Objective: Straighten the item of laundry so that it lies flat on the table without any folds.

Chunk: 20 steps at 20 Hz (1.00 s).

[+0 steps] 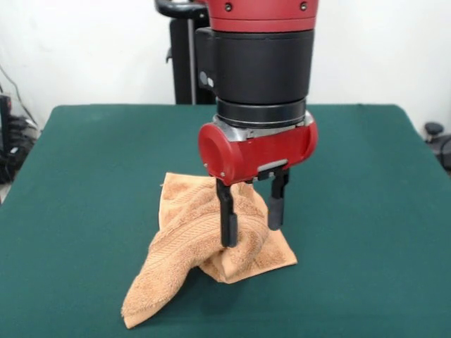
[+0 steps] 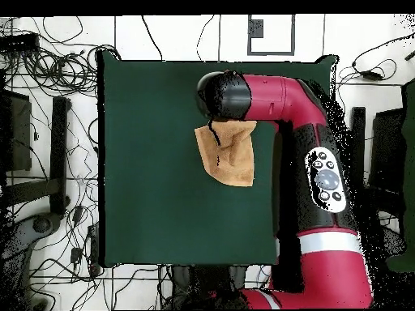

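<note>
The orange-tan towel (image 1: 197, 243) lies crumpled on the green table (image 1: 84, 183), with a raised ridge in the middle and one corner trailing toward the front-left. My gripper (image 1: 251, 236) hangs at a slight tilt over the towel's right part. It is open, and its black fingers (image 1: 227, 222) stand either side of a raised fold. I cannot tell whether the tips touch the cloth. In the overhead view the towel (image 2: 228, 155) shows folded over itself near the table's (image 2: 146, 162) middle, partly under the arm's head (image 2: 223, 93), which hides the gripper.
The red arm (image 2: 320, 170) runs along the table's right edge in the overhead view. Cables and equipment lie on the floor (image 2: 49, 121) around the table. Wide green surface shows to the left of the towel.
</note>
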Each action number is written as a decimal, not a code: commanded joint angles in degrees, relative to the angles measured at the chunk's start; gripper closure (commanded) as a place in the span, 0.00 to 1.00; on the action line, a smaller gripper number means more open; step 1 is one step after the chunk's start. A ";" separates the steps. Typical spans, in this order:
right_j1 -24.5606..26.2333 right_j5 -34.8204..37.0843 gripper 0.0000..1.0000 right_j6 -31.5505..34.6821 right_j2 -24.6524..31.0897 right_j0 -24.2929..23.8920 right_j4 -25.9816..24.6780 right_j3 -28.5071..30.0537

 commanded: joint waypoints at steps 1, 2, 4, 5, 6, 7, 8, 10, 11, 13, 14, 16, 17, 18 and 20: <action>1.95 4.06 0.00 5.11 -0.45 1.99 -0.82 6.51; 1.88 3.86 0.00 5.13 -0.53 1.96 -0.78 6.74; 1.90 4.15 0.00 5.10 -0.72 1.98 -0.71 6.81; 1.90 4.66 0.00 5.20 -0.95 2.06 -0.67 6.77; 2.09 5.22 0.00 5.37 -1.24 2.22 -0.65 6.65; 2.21 5.51 0.00 5.55 -1.44 2.30 -0.61 6.61; 2.48 5.95 0.00 5.72 -1.66 2.54 -0.59 6.21; 2.76 6.18 0.00 5.96 -2.01 2.76 -0.52 6.00; 2.83 6.30 0.00 6.11 -2.18 2.85 -0.43 5.96; 2.70 5.96 0.00 6.42 -2.32 2.83 -0.07 6.39; 2.63 5.85 0.00 6.57 -2.37 2.81 0.12 6.58; 2.82 5.97 0.00 6.80 -2.65 2.93 0.23 6.64; 2.91 6.02 0.00 6.91 -2.78 2.98 0.29 6.67; 3.08 5.48 0.00 7.03 -2.83 3.00 0.29 6.87; 3.39 4.18 0.00 7.28 -2.95 3.02 0.27 7.34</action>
